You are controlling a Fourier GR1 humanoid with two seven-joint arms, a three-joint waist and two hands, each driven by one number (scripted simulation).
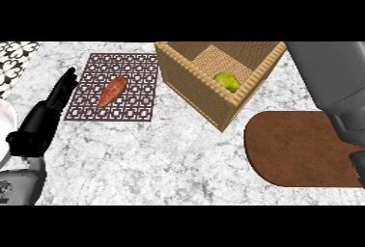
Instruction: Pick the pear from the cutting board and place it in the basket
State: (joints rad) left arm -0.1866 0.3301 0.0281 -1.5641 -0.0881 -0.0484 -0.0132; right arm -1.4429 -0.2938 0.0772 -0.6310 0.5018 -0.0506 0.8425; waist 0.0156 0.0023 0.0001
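1. Resting at the left, the left hand (53,99) is lying released, fingers straight and pointing far, grasping nothing. It seems to be sitting out this task, out of the way.
2. Just right of it, a patterned mat (139,65) is carrying an orange root (112,91), which is lying slantwise and is no part of the job.
3. Right of the mat, the basket (196,99) is standing at the far middle with one corner pointing near.
4. Inside it, the pear (227,80) is lying on the floor against the near-right wall, probably because it is settling where it was let down. I judge the placing as good as done.
5. Near and right of the basket, the brown board (299,144) is lying flat, with no pear on it.
6. At the right edge, the grey right forearm (331,77) is hanging over the counter beside the basket.
7. Below it, the right hand (360,166) is showing only as a dark sliver; whether it is released or clenched, I cannot tell.
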